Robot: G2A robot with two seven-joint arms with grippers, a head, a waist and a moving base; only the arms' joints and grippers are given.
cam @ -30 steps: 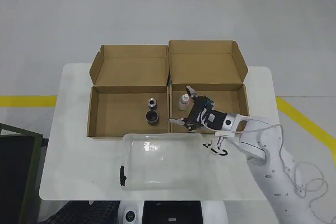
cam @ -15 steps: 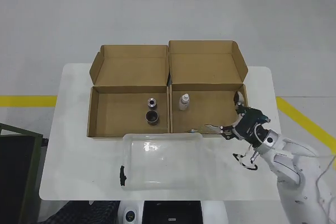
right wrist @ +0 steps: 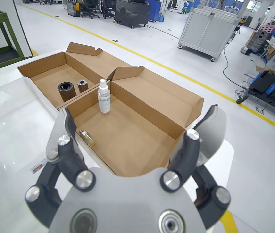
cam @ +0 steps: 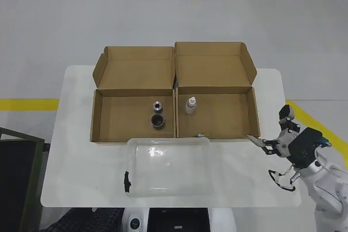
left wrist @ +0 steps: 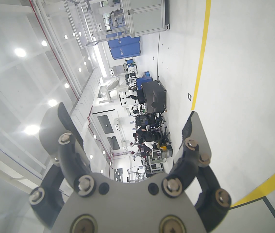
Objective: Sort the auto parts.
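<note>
- The right pincer has its jaws wide apart with nothing between them. It hangs over the edge of the table, just off a corner of the right box.
- That box lies open directly ahead of the pincer. A vial lies on its side against the box wall on the tray side and is the part nearest the pincer.
- Farther ahead in the same box a bottle stands upright, close to the wall next to the left box.
- Beyond that wall, in the left box, a dark sleeve and a smaller silver sleeve stand just beside each other, well apart from the pincer.
- A clear tray lies along the boxes, off to one side of the pincer. A black part sits at the tray's end farthest from the pincer; I cannot tell whether it is inside the tray.
- The left pincer also has its jaws apart and holds nothing. It faces a hall floor with a yellow line.
</note>
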